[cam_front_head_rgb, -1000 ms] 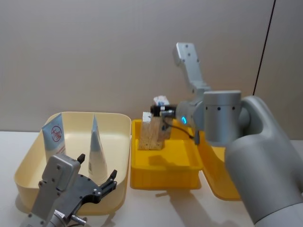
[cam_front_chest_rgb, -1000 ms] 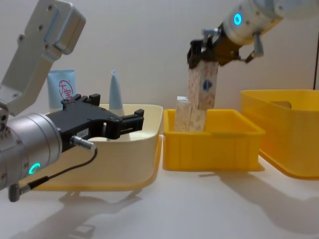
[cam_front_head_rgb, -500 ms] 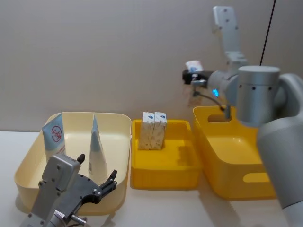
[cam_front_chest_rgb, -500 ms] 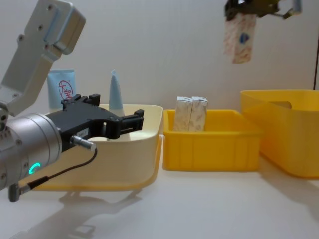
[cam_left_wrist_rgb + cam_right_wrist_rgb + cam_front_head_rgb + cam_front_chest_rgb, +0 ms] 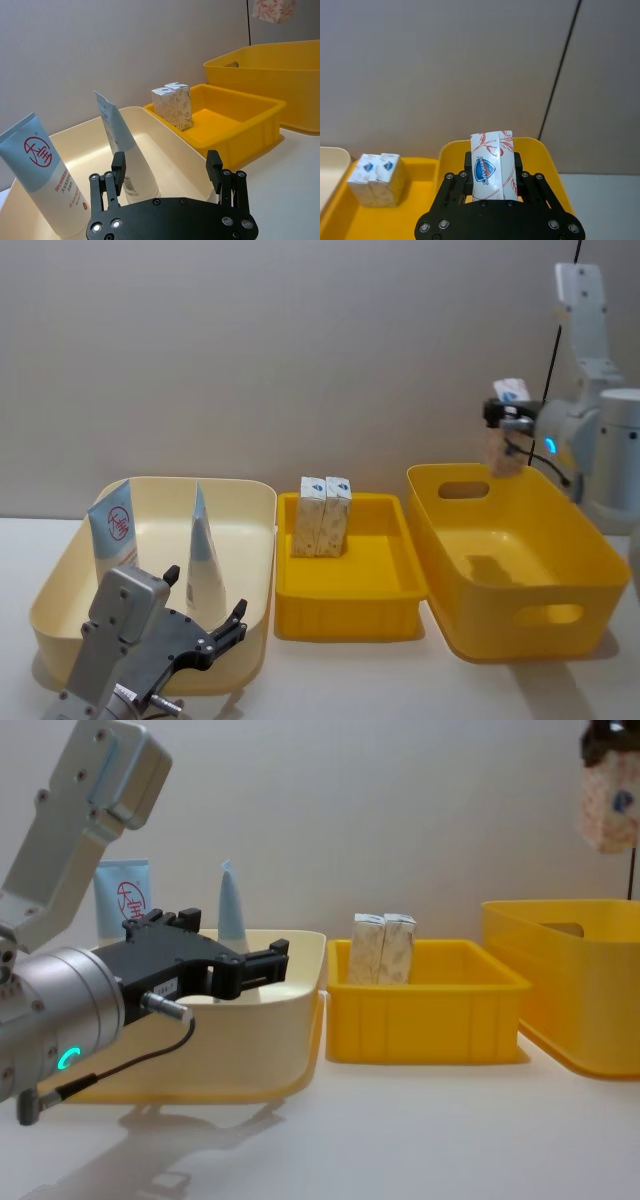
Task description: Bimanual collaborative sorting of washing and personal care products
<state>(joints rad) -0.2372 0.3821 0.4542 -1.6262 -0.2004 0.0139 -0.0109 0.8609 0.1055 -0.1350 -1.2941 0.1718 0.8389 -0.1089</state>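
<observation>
Our right gripper (image 5: 503, 418), partly cut off, pinches a soap carton (image 5: 491, 165) over the large yellow tub (image 5: 500, 635); left gripper (image 5: 166, 167) spread; white table (image 5: 350, 680).

On the table (image 5: 350, 680), left tub (image 5: 150, 483) holds two tubes (image 5: 113, 530), middle tub (image 5: 350, 620) two cartons (image 5: 322, 515); a third carton (image 5: 610, 805) hangs above the right tub (image 5: 500, 625).

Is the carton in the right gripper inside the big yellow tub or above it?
Above it: the right gripper holds the carton in the air, above the big yellow tub rim.
</observation>
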